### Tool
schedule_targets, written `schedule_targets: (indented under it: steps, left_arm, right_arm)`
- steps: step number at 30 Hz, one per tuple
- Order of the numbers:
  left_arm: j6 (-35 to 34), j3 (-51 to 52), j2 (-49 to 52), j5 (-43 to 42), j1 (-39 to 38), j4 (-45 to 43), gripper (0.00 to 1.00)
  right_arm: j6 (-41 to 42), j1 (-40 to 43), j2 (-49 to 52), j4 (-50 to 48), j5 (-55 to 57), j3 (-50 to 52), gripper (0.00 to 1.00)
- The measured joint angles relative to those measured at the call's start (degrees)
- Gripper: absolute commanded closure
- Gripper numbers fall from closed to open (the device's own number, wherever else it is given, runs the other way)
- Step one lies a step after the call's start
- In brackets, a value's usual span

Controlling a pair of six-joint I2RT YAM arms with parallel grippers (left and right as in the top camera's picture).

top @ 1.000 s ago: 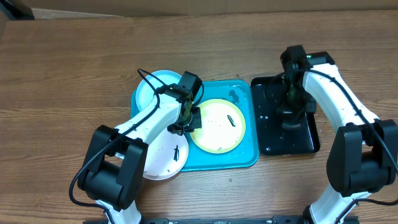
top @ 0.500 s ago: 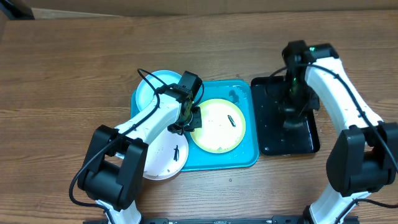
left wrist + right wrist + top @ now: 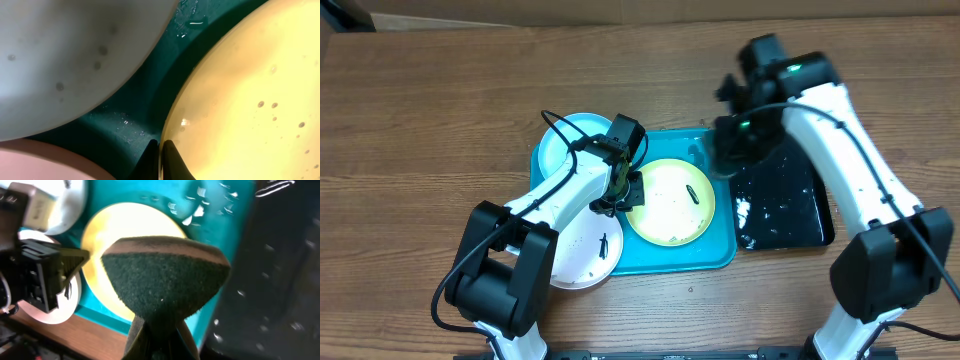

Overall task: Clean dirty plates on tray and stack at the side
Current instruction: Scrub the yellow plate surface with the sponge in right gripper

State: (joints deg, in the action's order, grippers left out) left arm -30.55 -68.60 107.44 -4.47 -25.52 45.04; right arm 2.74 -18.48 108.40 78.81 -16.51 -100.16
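Overhead: L gripper (image 3: 628,190) is clamped on the rim of the yellow-green plate (image 3: 672,205). The plate lies flat in the turquoise tray (image 3: 715,255) and spreads away from those jaws toward the R arm. R gripper (image 3: 728,152) hovers over the tray's edge. L wrist: your fingertips (image 3: 172,157) pinch that rim edge-on. R wrist: jaws clenched on a dark sponge (image 3: 165,275), the round plate, no long axis, just beyond it. R arm looks placed for the scrub.

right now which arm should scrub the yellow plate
Right. The right gripper holds the sponge near the yellow plate. The left gripper is pinching that plate's rim and looks better used steadying it.
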Motion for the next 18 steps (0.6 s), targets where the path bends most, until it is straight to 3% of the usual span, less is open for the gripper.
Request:
schedule_targets:
  steps: [7, 18]
  left_arm:
    - [0.00, 0.00, 0.00, 0.00, 0.00, -0.07, 0.96]
    - [0.00, 0.00, 0.00, 0.00, 0.00, 0.02, 0.96]
  right_arm:
    - [6.27, -11.10, 0.00, -5.92, 12.20, 6.34, 0.96]
    - [8.13, -13.00, 0.04, -21.46, 19.58, 20.13, 0.96]
